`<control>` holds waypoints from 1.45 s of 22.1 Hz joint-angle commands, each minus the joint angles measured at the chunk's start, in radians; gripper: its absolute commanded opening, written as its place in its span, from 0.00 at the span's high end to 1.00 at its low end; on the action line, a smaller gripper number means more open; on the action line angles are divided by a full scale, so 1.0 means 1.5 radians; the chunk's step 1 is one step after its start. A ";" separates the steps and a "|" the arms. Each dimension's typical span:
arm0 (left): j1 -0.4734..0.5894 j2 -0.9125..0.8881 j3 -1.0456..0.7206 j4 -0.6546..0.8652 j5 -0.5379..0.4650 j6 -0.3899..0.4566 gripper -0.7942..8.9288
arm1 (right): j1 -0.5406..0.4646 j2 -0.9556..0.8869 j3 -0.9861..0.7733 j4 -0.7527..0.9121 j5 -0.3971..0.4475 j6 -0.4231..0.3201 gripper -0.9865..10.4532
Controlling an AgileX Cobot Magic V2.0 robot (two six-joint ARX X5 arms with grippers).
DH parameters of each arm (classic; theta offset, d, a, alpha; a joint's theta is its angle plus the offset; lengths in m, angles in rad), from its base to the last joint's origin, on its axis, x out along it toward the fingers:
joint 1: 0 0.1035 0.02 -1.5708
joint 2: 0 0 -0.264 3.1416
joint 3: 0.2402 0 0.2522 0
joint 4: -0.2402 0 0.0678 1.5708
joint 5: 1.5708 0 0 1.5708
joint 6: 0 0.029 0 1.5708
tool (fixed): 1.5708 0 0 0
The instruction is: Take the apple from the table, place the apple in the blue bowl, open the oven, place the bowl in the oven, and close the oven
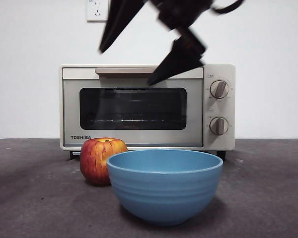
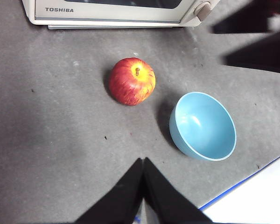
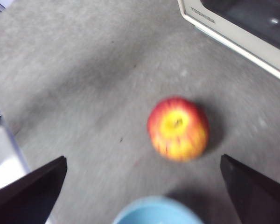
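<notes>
Right claw [image 1: 139, 54] agape above apple [image 1: 100, 158]

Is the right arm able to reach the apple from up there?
Probably yes: the right gripper hangs open above the apple, which sits uncovered on the table, beside the bowl.

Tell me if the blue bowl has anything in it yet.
Empty: the blue bowl shows a bare inside, and the apple sits beside it on the table.

The right pincer [image 3: 142, 186], jaws spread wide, hangs above the apple [image 3: 178, 129] on the table [image 3: 84, 79], near the oven [image 3: 242, 28].
</notes>
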 commanded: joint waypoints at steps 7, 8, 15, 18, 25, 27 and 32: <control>-0.003 0.003 0.014 0.005 0.002 0.003 0.91 | 0.035 0.205 0.120 0.012 0.072 -0.001 0.45; -0.003 0.003 0.014 0.004 0.002 0.003 0.91 | 0.038 0.218 0.123 0.014 0.083 -0.002 0.45; -0.003 0.003 0.014 0.004 0.002 0.003 0.91 | 0.049 0.293 0.124 0.046 0.119 -0.005 0.45; -0.003 0.003 0.014 0.004 0.002 0.003 0.91 | 0.050 0.316 0.124 0.050 0.122 -0.005 0.45; -0.003 0.003 0.014 0.004 0.002 0.004 0.91 | 0.060 0.320 0.124 0.042 0.150 0.021 0.61; -0.003 0.003 0.014 0.004 0.002 0.004 0.91 | 0.062 0.319 0.124 0.039 0.147 0.022 0.63; -0.003 0.003 0.014 0.005 0.002 0.004 0.91 | 0.064 0.282 0.167 0.001 0.148 0.020 0.64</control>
